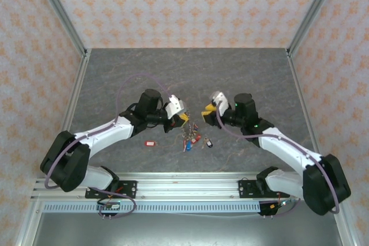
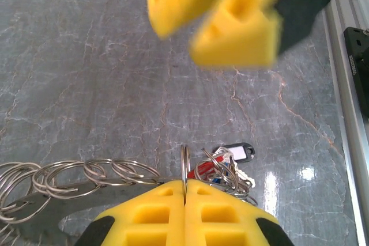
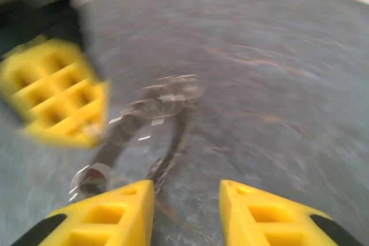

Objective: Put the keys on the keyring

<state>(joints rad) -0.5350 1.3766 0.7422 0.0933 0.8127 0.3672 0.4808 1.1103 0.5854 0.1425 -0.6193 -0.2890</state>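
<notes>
Closest to us, in the left wrist view, the left fingers [image 2: 155,214], blocky yellow pads, are pressing fully together. A thin loop of the keyring [image 2: 185,162], the large metal ring strung with silvery keys and small red and blue tags, is standing upright, pinched between their tips. From that loop a chain of wire rings is trailing off to one side, and a bunch of keys and tags is clustering on the other. We cannot tell whether the bunch is resting on the grey marbled desk [image 1: 242,73] or hanging just above it.

Across the keyring, the right fingers [image 3: 115,217] are standing partly apart, holding nothing, their tips pointing at the keyring from close by.

In the top view, the small key with the red rectangular tag [image 1: 150,143] is lying flat on the desk, left of the keyring and clear of it. The small key with the dark tag [image 1: 209,142] is lying just right of the keyring's bunch; we cannot tell whether they are touching.
</notes>
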